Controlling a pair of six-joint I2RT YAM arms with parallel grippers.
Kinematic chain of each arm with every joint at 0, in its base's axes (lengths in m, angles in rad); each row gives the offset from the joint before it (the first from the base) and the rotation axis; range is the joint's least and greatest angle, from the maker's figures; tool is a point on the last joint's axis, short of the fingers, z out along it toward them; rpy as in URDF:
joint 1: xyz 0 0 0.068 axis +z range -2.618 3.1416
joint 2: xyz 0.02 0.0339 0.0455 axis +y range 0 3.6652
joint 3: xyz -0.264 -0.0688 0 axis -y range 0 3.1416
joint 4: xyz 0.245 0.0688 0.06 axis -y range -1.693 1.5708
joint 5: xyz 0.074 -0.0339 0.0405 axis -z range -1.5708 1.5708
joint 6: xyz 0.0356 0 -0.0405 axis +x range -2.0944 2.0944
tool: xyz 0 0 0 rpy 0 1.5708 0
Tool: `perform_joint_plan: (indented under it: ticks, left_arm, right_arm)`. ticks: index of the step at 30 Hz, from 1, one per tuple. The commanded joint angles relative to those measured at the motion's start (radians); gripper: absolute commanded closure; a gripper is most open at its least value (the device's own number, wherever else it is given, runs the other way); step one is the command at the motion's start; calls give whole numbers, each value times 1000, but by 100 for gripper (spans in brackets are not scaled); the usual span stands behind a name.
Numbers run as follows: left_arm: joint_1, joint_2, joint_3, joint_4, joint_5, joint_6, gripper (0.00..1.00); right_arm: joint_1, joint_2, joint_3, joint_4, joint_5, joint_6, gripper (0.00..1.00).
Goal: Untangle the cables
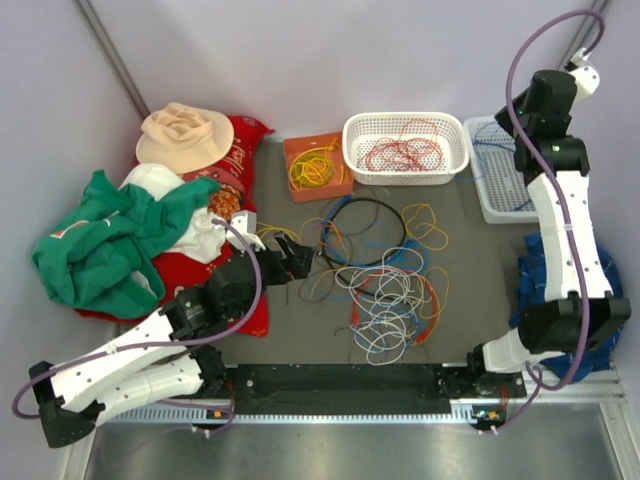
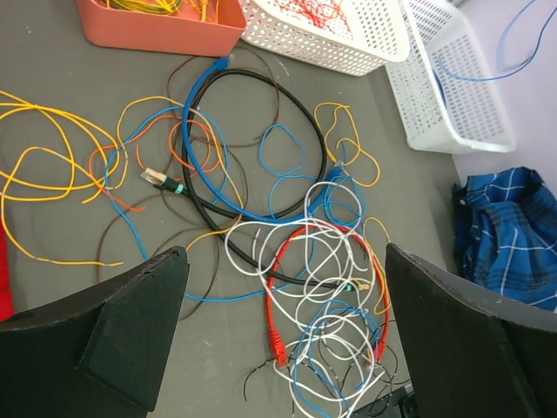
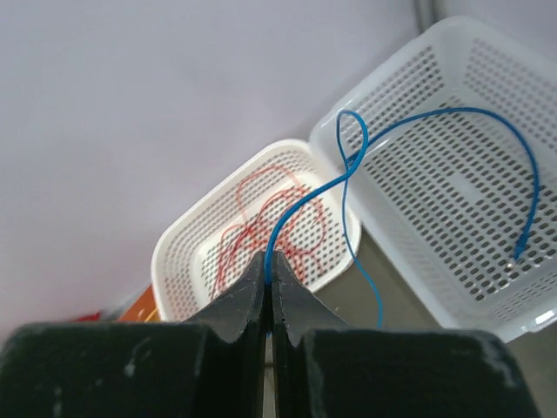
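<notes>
fingers of left gripper wide apart, high over the table, nothing between them. just ahead: main knot of cables, with white, red, blue, black, yellow and brown loops crossing one another and a red lead threaded through the white coils. farther back, sorting bins: orange tray with yellow wires, white basket with red wires, second white basket at far right. above that one, right gripper pinched tight on a thin blue wire, free end hanging over the basket floor. step judged: binning a single blue strand, sorting by colour. next: part the right fingers to drop the wire inside the rim; then to the knot for an outer, loosely lying strand.
</notes>
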Motion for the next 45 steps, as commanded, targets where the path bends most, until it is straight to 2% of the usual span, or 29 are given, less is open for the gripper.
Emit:
perform_joint_plan:
  ticks: [1, 9, 13, 14, 15, 18, 20, 24, 27, 29, 33, 35, 40, 45]
  left_arm:
    - [0, -3, -28, -12, -7, -18, 1]
    - [1, 6, -111, 87, 2, 2, 1]
    - [1, 52, -103, 104, 4, 22, 1]
    - [1, 70, -98, 103, 5, 22, 1]
    - [1, 81, -91, 100, 7, 22, 1]
    - [1, 104, -77, 93, 13, 22, 1]
    - [1, 112, -71, 86, 16, 22, 1]
    - [3, 110, -66, 92, 16, 33, 1]
    - [3, 105, -45, 83, -1, 42, 1]
    - [3, 102, -31, 58, -19, 42, 1]
    - [3, 93, 0, 20, -56, 50, 1]
    - [5, 101, 8, -14, -71, 44, 1]
    - [5, 139, 40, -89, -65, -24, 2]
    - [5, 173, 58, -129, -35, -73, 2]
  right_arm:
    - [-112, 70, 49, 76, 34, 101, 100]
    - [-186, 276, 210, 16, 57, 86, 100]
    - [-186, 324, 161, 25, 33, 65, 100]
    - [-186, 331, 141, 50, 15, 63, 95]
    - [-188, 334, 108, 57, 5, 63, 68]
    - [-188, 365, 121, 4, 21, 63, 26]
    - [-181, 345, 112, 1, 27, 79, 17]
    - [-117, 175, -55, 171, 24, 83, 1]
    - [-51, 75, -93, 176, 5, 79, 1]
    - [-4, -7, -144, 191, -67, 71, 2]
    - [124, -170, -416, 310, -205, 40, 7]
    - [238, -228, -507, 349, -261, 14, 10]
    - [531, -229, -682, 321, -245, -107, 12]
    - [631, -171, -807, 324, -280, -176, 28]
